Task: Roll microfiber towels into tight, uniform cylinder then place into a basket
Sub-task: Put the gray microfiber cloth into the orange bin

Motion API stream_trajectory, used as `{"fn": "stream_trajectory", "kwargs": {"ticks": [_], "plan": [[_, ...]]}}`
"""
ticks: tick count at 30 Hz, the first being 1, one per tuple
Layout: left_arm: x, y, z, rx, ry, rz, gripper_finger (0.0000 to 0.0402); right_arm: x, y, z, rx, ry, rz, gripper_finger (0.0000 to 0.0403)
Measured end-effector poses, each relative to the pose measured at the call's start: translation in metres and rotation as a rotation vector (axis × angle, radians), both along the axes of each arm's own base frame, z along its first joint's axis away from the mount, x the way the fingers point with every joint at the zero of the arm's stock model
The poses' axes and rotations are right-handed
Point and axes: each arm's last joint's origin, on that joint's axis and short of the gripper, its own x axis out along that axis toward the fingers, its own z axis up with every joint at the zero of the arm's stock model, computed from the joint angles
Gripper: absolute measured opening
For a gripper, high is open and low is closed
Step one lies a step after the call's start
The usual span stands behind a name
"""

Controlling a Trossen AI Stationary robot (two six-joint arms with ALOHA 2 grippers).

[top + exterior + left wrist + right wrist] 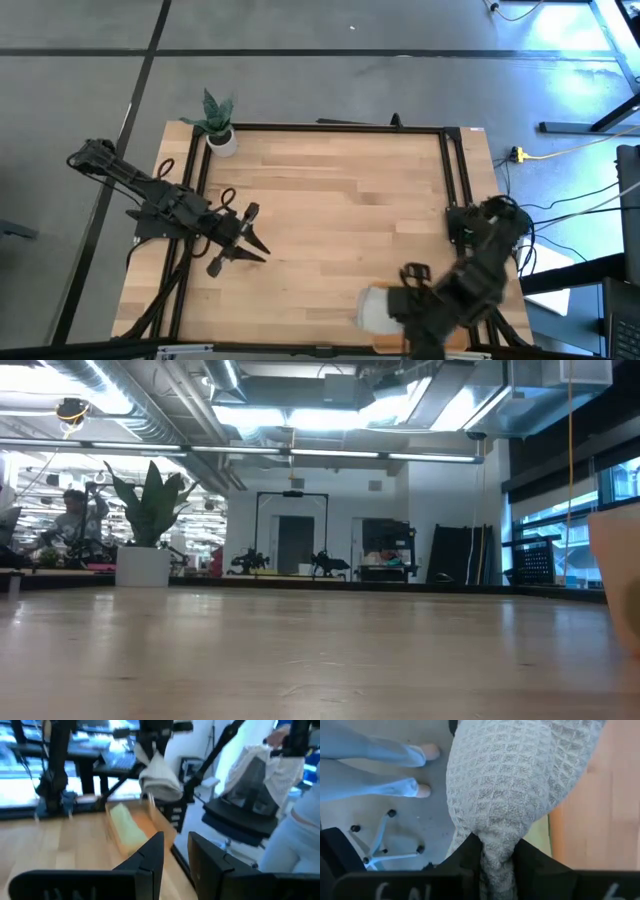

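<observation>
My right jaws (497,852) hold the light grey waffle-weave towel (520,785) above the shallow orange-brown tray (161,822); the sage green rolled towel (126,826) lies in it.

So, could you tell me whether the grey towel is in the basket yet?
Not yet. The right hand is shut on the grey towel, holding it above the basket, where the green towel lies.

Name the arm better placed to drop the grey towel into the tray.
Right. Its gripper already pinches the rolled light grey waffle-weave towel over the orange-brown tray; the left gripper waits mid-table, empty.
</observation>
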Motion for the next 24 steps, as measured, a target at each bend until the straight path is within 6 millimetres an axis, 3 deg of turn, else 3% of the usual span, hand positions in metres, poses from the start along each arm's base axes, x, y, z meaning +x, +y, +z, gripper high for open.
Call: {"fn": "stream_trajectory", "kwargs": {"ticks": [7,10,17,24], "plan": [[0.024,-0.014,0.014,0.014,-0.009,0.061,0.0079,-0.065,-0.001,-0.019,-0.057,0.111,-0.077,0.0063],[0.040,-0.021,0.023,0.082,0.033,0.061,0.0079,-0.080,0.001,-0.039,-0.086,0.133,-0.024,0.0063],[0.071,-0.032,0.048,0.135,0.117,0.081,0.0079,-0.080,0.011,-0.098,-0.037,0.114,0.138,0.0064],[0.081,-0.037,0.075,0.154,0.146,0.092,0.0079,-0.073,0.019,-0.138,0.005,-0.009,0.226,0.0064]]}}
